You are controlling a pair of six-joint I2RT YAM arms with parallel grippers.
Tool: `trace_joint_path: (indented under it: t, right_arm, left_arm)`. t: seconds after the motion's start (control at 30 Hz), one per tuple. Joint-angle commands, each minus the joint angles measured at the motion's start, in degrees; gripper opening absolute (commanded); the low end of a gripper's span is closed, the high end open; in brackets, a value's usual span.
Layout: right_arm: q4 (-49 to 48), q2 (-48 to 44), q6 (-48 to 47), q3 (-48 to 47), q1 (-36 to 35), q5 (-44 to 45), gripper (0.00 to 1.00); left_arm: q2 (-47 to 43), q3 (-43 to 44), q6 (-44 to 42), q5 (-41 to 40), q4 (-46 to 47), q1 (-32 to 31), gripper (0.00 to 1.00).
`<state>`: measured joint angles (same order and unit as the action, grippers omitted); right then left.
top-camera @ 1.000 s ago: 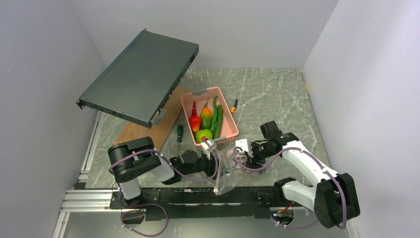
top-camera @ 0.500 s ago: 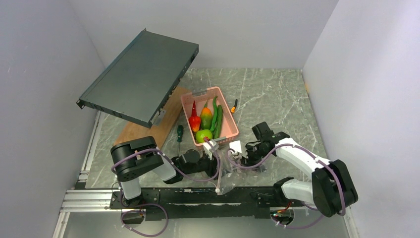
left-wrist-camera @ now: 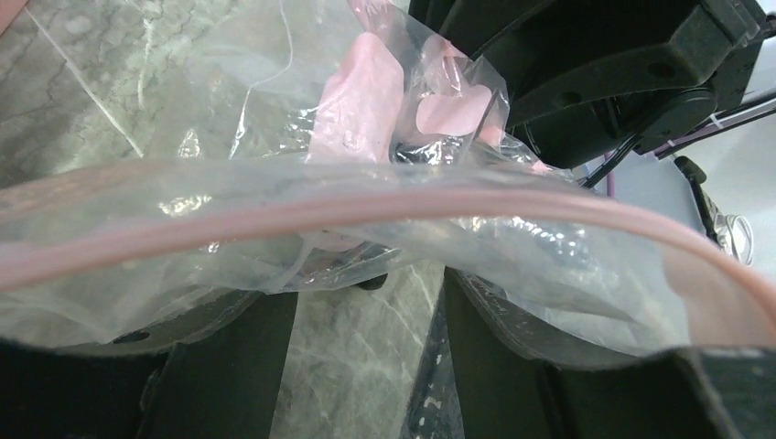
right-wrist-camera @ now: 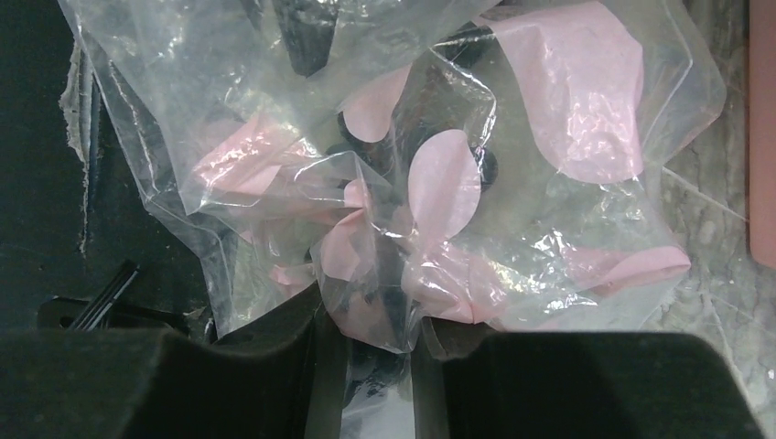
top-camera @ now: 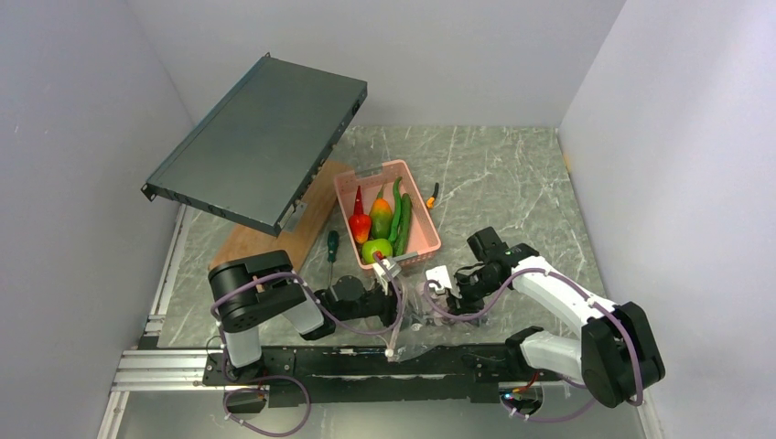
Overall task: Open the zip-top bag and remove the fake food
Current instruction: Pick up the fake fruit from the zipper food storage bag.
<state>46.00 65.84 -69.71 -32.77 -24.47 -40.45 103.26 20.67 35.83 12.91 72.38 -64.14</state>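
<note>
Left wrist view: zip strip (left-wrist-camera: 393, 206) of bag (left-wrist-camera: 274, 265) runs off both side edges; film veils left gripper (left-wrist-camera: 361, 311). Right wrist view: right gripper (right-wrist-camera: 366, 320) hold on bag fold indeterminate; dark piece (right-wrist-camera: 352, 128) inside bag unidentifiable through crumpled plastic.

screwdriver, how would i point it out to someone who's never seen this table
Find the big dark metal chassis propped over the left of the table, with a wooden board beneath it. Between that board and the pink basket, the screwdriver lies on the marble. It is the only green thing outside the basket, with a thin dark shaft.
</note>
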Motion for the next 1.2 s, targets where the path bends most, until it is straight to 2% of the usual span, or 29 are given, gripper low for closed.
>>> trace_joint_path:
  t: [0.0,0.27,0.6,0.87,1.17]
  right_arm:
    - [1.6,-0.8,-2.0,-1.8,-0.3,-3.5,0.28]
    - [0.6,-0.5,-1.5,-1.2,-0.4,-2.5,0.29]
    - [0.6,-0.3,-1.8,-0.8,-0.3,-2.2,0.29]
    - [0.2,-0.3,-1.5,-0.6,-0.4,-1.6,0.29]
    - [0.0,-0.2,-1.1,-0.6,-0.4,-1.4,0.30]
  left_arm:
    - [1.2,0.6,1.6,1.8,3.4,0.4,0.63]
    - [1.4,4.9,-0.2,0.6,-8.4,0.1,0.63]
    - [2.6,8.5,-1.6,0.7,-14.6,-0.3,0.58]
    - [0.6,6.9,-0.9,1.7,-14.9,-0.4,0.60]
    - [-1.2,10.7,-0.3,-0.4,-28.4,-2.0,0.58]
